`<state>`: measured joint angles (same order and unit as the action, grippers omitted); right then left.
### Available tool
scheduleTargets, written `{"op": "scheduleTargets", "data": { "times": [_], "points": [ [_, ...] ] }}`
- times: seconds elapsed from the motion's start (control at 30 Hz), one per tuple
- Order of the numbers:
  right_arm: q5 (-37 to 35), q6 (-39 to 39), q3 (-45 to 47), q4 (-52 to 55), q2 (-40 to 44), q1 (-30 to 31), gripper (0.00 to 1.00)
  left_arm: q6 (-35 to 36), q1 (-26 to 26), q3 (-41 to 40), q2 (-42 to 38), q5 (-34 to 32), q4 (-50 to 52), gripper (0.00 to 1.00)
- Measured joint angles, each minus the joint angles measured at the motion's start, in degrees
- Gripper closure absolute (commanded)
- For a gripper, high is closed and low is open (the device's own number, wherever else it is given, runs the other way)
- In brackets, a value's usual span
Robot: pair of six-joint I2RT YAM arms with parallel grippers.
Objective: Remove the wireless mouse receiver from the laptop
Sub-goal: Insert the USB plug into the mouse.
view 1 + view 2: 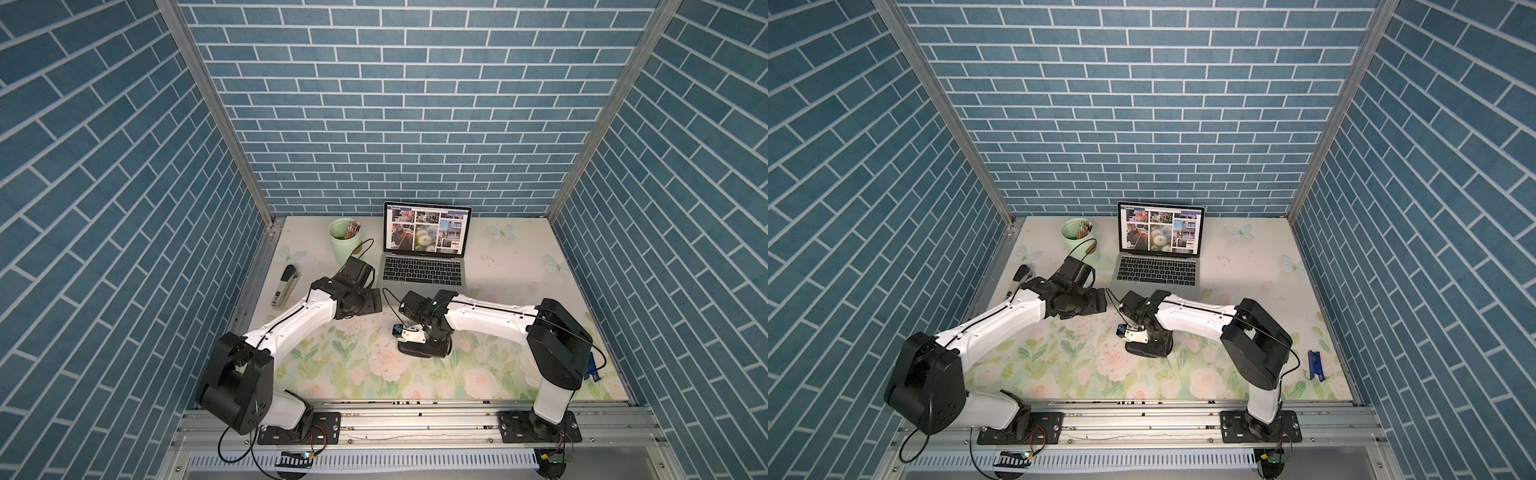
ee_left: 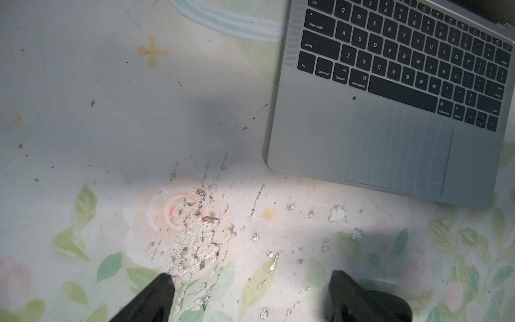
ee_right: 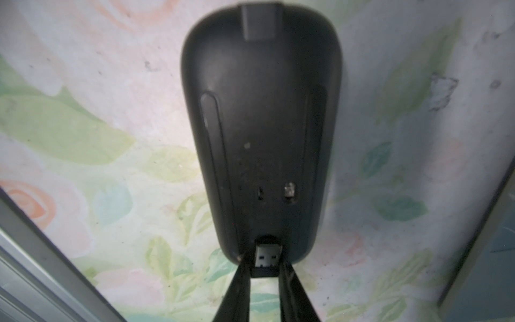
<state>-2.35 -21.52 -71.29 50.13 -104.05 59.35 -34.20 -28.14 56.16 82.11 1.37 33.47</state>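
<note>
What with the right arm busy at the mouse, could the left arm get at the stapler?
Probably yes. The stapler lies uncovered on the table beside the left arm, nothing between them, and the left gripper hangs open and empty.

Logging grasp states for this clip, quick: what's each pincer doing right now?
Left pincer: open, empty.
Right pincer: closed on the wireless mouse receiver, at the edge of the mouse.
</note>
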Motion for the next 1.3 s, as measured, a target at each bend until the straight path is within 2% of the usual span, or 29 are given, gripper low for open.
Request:
{"op": "scheduleTargets", "data": {
  "times": [0.27, 0.3, 0.5, 0.57, 0.67, 1.03, 1.23, 1.27, 1.3],
  "points": [
    [0.0, 0.0, -0.1, 0.0, -0.2, 0.0, 0.73, 0.2, 0.0, 0.0, 0.2, 0.0, -0.3, 0.08],
    [0.0, 0.0, -0.2, 0.0, -0.3, 0.0, 0.68, 0.2, 0.0, 0.0, 0.2, 0.0, -0.4, 0.08],
    [0.0, -0.4, -0.5, 0.3, -0.7, 0.0, 0.64, 0.4, 0.0, 0.0, 0.2, 0.2, -0.6, 0.08],
    [0.0, -0.1, -1.0, 0.4, -0.7, 0.0, 0.45, 0.6, 0.0, 0.0, 0.2, 0.2, -0.9, 0.08],
    [-0.2, -0.9, -2.2, 0.5, -0.7, 0.0, 0.42, 0.7, 0.0, 0.0, 0.2, 0.3, -1.3, 0.08],
    [-0.2, -0.9, -4.2, 0.7, -0.2, 0.0, 0.4, 1.9, 0.0, 0.0, 0.3, 0.7, -1.7, 0.07],
    [-2.2, 0.3, -6.9, 2.0, 6.4, -0.2, 0.4, 4.9, 0.0, 3.4, 1.1, 0.5, -1.4, 0.07],
    [-2.6, 0.9, -7.3, 1.8, 8.3, -0.3, 0.44, 5.7, 0.0, 5.0, 1.4, 0.4, -1.4, 0.07],
    [-2.9, 1.5, -7.7, 1.6, 10.3, -0.3, 0.57, 6.5, 0.0, 6.6, 1.7, 0.3, -1.4, 0.07]
  ]
}}
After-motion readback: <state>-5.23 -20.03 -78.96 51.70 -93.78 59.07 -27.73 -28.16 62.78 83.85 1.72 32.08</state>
